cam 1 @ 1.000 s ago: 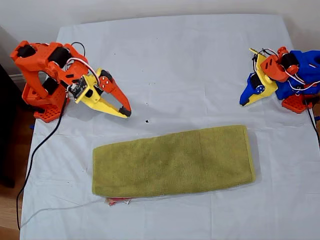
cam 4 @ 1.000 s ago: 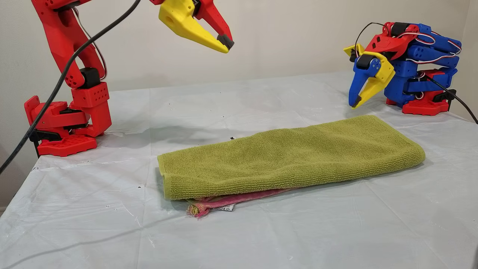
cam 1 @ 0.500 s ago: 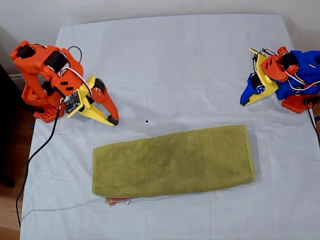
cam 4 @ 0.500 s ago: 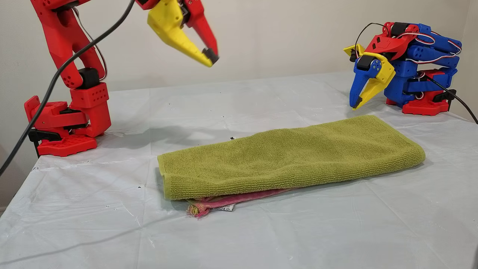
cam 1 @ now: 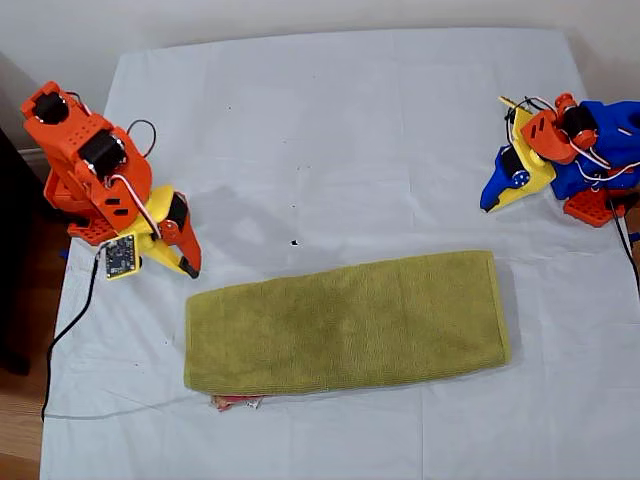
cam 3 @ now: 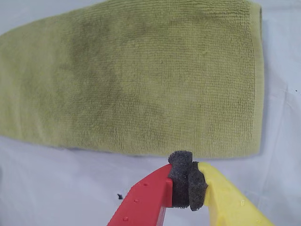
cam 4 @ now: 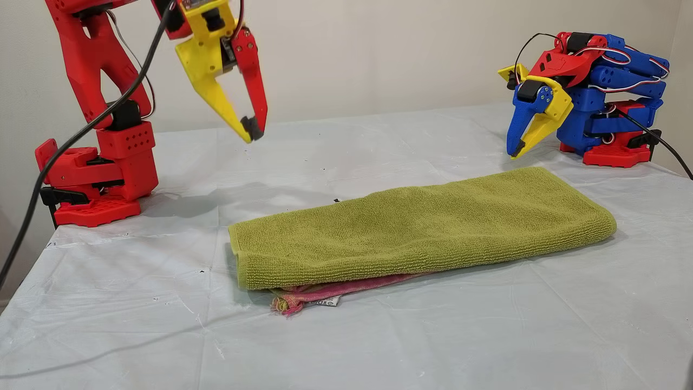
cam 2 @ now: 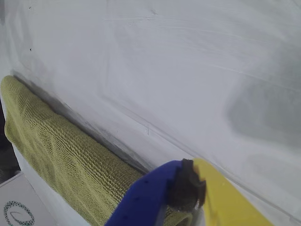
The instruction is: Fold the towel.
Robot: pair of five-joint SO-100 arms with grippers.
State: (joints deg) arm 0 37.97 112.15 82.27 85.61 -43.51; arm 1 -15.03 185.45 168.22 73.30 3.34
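While folded long, ribbed terry towel [cam 1: 345, 322] (pink hem beneath); both grippers' foam-padded jaws closed, empty.

My second gripper [cam 1: 188, 270] has swung from about 12 o'clock of the towel's [cam 1: 345, 322] exterior-view-left end down toward 10 o'clock of that end, now near its corner. It has also tipped from a shallow slant to pointing steeply down, lower above the cloth [cam 1: 330, 130], pads together.

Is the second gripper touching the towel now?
Apart. The other view shows my second gripper in the air, well above the table, away from the towel.
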